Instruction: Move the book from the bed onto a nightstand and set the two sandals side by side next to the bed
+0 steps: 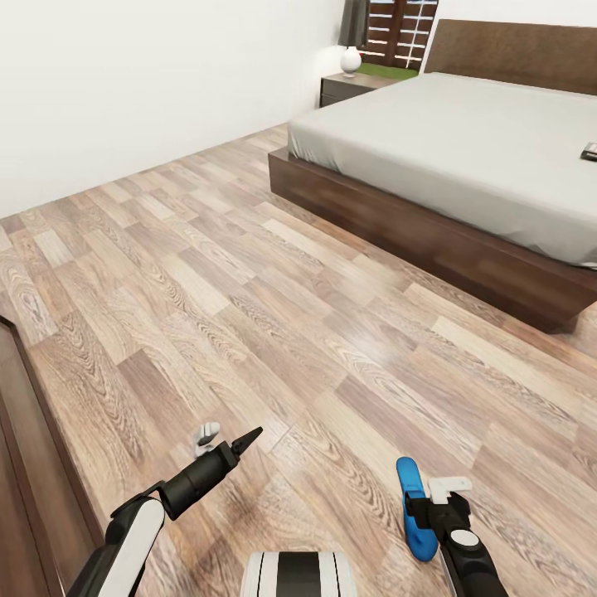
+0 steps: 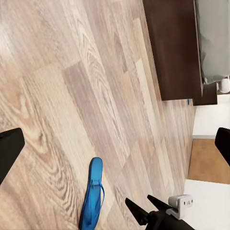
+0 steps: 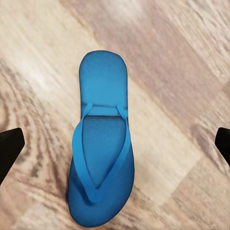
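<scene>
The right gripper's fingers are spread wide, dark tips far apart, and a blue sandal lies on the floor between them, not touched. In the head view that gripper hangs just beside the same sandal, which rests flat on the planks, well away from the bed. The sandal is a smooth, bright blue flip-flop with a rounded sole and a thin V-shaped toe strap.

The left gripper also stands wide, both fingers dark and pointed, with nothing between them; it hovers over bare floor, farther from the bed than the sandal. Its own camera looks across at the sandal and the right gripper beside it.

The floor is brown wood plank with strong grain. The bed is low, a plain pale grey mattress on a dark brown platform frame with a matching headboard. On the mattress, at its far side from the sandal, lies the small dark book, partly cut off. Beyond the bed's head corner stands a dark nightstand carrying a small white round lamp.
</scene>
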Controlling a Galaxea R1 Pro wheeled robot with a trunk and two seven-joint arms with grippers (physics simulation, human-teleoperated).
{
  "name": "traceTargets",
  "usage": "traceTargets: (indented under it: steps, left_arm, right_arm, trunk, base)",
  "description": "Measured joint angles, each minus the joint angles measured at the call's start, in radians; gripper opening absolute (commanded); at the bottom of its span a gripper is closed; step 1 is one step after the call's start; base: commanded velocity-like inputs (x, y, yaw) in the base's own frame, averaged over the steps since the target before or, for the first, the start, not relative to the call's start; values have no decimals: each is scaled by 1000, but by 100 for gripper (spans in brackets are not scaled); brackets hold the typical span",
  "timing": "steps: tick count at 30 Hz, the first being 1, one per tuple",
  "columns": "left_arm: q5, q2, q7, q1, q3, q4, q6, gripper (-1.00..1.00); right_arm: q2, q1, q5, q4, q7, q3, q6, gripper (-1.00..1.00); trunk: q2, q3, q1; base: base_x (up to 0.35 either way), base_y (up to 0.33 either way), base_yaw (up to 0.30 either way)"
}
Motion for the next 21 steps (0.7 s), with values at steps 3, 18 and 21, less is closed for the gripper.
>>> traceTargets:
  steps: [3, 18, 21]
  left_arm:
    - [0, 0, 0, 0, 0, 0, 0, 100]
    - [2, 0, 0, 0, 0, 0, 0, 100]
    - [2, 0, 0, 0, 0, 0, 0, 100]
  right_arm:
    - [0, 0, 0, -1, 0, 1, -1, 100]
    - [-1, 0, -1, -10, 8, 3, -27, 100]
    - [-1, 0, -1, -11, 8, 3, -28, 100]
  trunk:
    - [0, 0, 0]
    - [0, 0, 0]
    - [0, 0, 0]
  base:
    - [0, 0, 0]
    - [0, 0, 0]
    - [0, 0, 0]
